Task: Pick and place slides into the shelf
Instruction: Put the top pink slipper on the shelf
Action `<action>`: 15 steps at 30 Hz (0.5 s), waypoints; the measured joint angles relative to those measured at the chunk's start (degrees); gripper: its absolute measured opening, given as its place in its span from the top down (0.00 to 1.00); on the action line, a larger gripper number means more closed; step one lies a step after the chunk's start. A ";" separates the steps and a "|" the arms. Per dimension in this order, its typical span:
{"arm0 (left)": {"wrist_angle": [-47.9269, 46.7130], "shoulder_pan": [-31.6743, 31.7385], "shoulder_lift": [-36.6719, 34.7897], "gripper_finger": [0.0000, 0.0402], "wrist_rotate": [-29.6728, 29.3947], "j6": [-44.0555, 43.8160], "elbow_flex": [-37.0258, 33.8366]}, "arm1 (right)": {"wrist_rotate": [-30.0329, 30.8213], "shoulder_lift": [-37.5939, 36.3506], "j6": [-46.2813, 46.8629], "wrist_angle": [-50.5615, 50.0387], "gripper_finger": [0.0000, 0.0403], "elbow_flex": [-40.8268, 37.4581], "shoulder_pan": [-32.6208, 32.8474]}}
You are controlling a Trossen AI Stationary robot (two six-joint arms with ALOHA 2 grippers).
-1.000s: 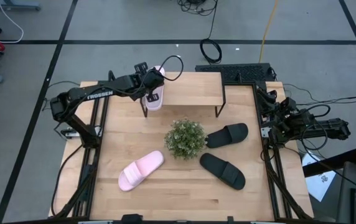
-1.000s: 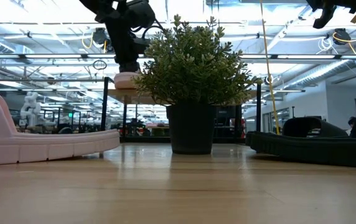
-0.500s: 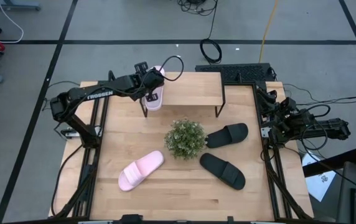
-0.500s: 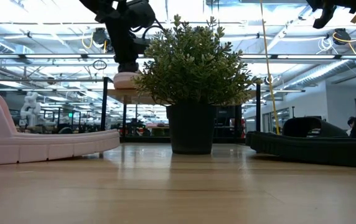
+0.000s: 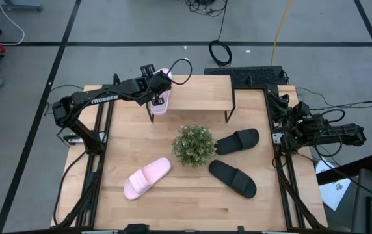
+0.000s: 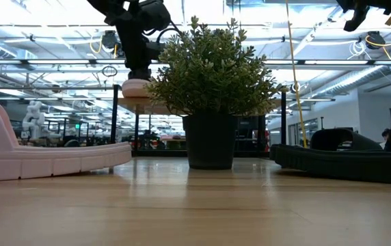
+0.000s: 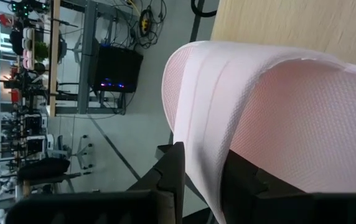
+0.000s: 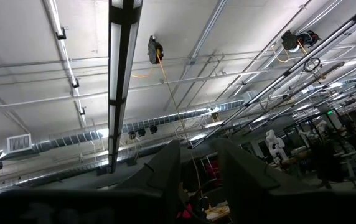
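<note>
Barely anything moves vs a sec ago. Left tool (image 5: pixel 159 91) sits at the shelf's (image 5: pixel 199 93) left end, same spot as before, fingers pinching one pink slide (image 5: pixel 162 99) by its strap. In the left wrist view the pink strap sits squeezed between the two dark fingers (image 7: pixel 175 177), shelf board behind it. Only shift: in the low view that slide's (image 6: pixel 136 87) toe sits a touch further left on the board than half a sec back, so it looks like it's being nudged onto the shelf. Grip looks the same, not let go.

Meaning for task: slide no. 1 is at or on the shelf's left end, partly hanging over the left edge in the high view. Can't tell if it rests fully on the board or if the tool carries it. Prob. the release comes next; risk is it tips off the left edge if dropped so close to it.

Rest unchanged: 2nd pink slide (image 5: pixel 147 177) lies on the counter (image 5: pixel 192 195) front-left, two black slides (image 5: pixel 238 140) (image 5: pixel 233 177) lie right of the plant (image 5: pixel 193 144), one nearer the shelf, one nearer the front. All three not yet placed, so roughly a quarter done at best.

Right arm waits off the counter's right side, right tool (image 5: pixel 281 133) pointing up at the ceiling; right wrist view shows its fingers (image 8: pixel 165 165) slightly apart, holding nothing.
</note>
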 joint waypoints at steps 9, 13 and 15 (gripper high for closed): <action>0.14 -0.01 0.00 0.81 0.00 -0.52 0.00 | 0.00 0.00 0.02 0.00 0.75 0.00 -0.02; 0.15 -0.01 0.00 0.81 0.27 -0.58 0.00 | 0.00 0.00 0.00 0.01 0.75 0.00 -0.02; 0.18 0.01 -0.01 0.81 1.26 -0.68 0.00 | 0.00 0.00 0.00 -0.01 0.75 0.00 -0.01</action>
